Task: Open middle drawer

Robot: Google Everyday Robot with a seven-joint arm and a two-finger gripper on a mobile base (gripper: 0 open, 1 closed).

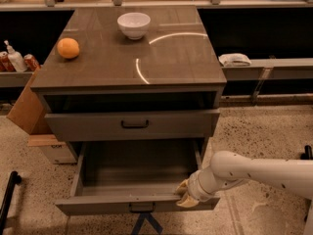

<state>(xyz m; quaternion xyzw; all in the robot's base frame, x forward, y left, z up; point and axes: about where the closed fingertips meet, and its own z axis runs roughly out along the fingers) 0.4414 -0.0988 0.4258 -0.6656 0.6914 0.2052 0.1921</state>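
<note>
The middle drawer (137, 204) is pulled well out from the grey-brown cabinet, and its empty inside shows. Its small black bar handle (142, 208) sits at the centre of the front. My gripper (186, 197) is at the right end of that drawer's front panel, against its top edge, on a white arm coming in from the right. Above it, a shallower drawer (132, 125) with a black handle is nearly closed. The floor below the open drawer is visible.
On the cabinet top (161, 62) stand a white bowl (133, 25) and an orange (68, 48). A cardboard box (29, 111) and bottles (14, 58) are at the left. A white cloth (235, 59) lies on the right ledge. A black post (9, 195) stands at the lower left.
</note>
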